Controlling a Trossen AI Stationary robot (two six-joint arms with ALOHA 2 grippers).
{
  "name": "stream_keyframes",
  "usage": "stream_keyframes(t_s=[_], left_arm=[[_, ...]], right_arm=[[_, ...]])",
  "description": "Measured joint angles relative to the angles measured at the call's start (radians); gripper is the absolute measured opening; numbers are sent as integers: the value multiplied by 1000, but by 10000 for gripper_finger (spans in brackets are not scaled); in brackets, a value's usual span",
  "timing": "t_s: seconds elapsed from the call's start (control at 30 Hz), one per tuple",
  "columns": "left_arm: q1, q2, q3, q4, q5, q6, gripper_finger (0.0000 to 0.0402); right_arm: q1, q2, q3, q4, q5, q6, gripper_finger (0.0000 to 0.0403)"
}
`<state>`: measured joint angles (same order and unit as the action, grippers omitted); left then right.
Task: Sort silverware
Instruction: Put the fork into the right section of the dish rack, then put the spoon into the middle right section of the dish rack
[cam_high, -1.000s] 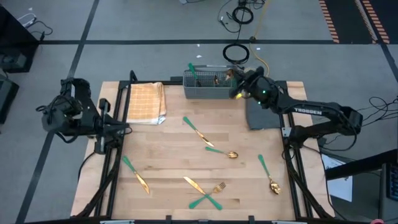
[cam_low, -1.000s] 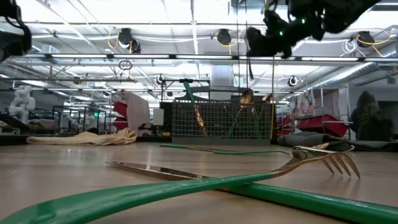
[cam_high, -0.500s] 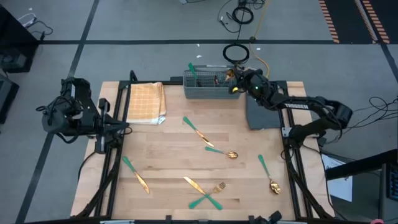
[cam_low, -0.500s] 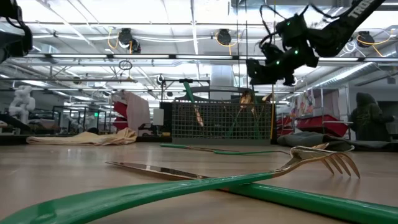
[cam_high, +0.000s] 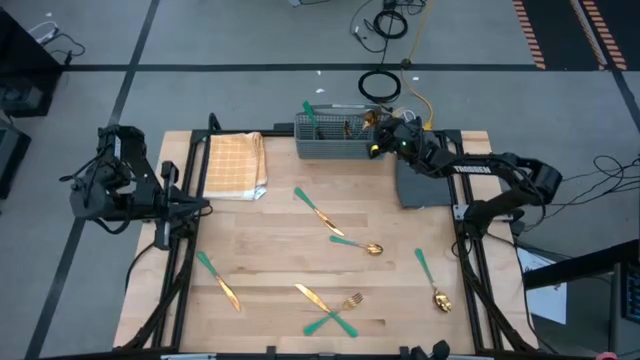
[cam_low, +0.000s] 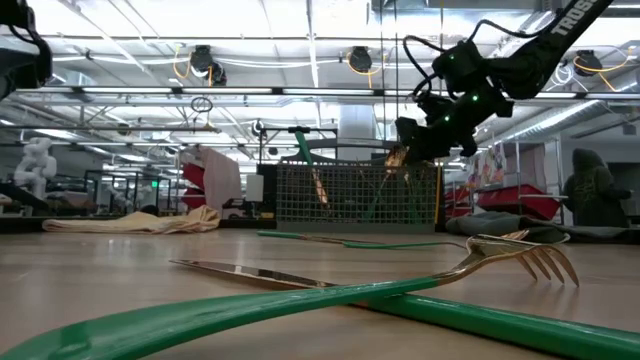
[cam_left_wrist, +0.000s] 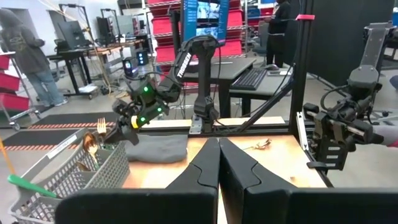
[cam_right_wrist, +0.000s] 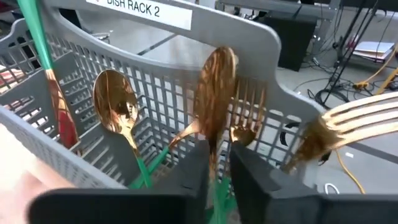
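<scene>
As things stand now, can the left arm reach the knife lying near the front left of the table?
Probably yes. The left gripper waits shut above the table's left edge, and the knife lies alone on bare wood on that side, with nothing over it or between them.

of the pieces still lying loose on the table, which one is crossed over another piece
The fork near the table's front edge: its green handle crosses a knife, making an X. The other loose pieces lie apart or only meet at their tips.
</scene>
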<state>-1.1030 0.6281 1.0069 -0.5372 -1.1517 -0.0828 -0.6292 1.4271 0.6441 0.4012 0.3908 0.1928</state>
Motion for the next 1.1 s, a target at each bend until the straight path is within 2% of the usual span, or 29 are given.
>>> stream_keyframes(t_s=[0.23,0.3,0.43,0.47,0.5,0.6,0.73,0.93,1.1], left_arm=[[0,1,0,-6,3,-17,8],[0,2,0,-8,15,-18,9],[0,5,0,-42,48,-54,9],[0,6,0,-54,49,-67,9],[0,5,0,-62,48,-70,10],[0,6,0,-71,49,-78,10],[0,6,0,-83,49,-113,10],[0,18,0,-87,49,-138,11],[0,33,0,-116,69,-196,11]], right_arm=[[11,-123,0,-94,-25,-10,139],[27,-184,0,-99,-145,-11,150],[123,-315,4,-115,-586,131,156],[168,-330,4,-144,-680,159,155],[228,-335,4,-187,-731,184,154],[410,-305,1,-353,-691,212,146],[593,-194,1,-397,-558,215,145],[683,-9,82,-416,-475,188,152],[734,179,286,-674,-447,97,168]])
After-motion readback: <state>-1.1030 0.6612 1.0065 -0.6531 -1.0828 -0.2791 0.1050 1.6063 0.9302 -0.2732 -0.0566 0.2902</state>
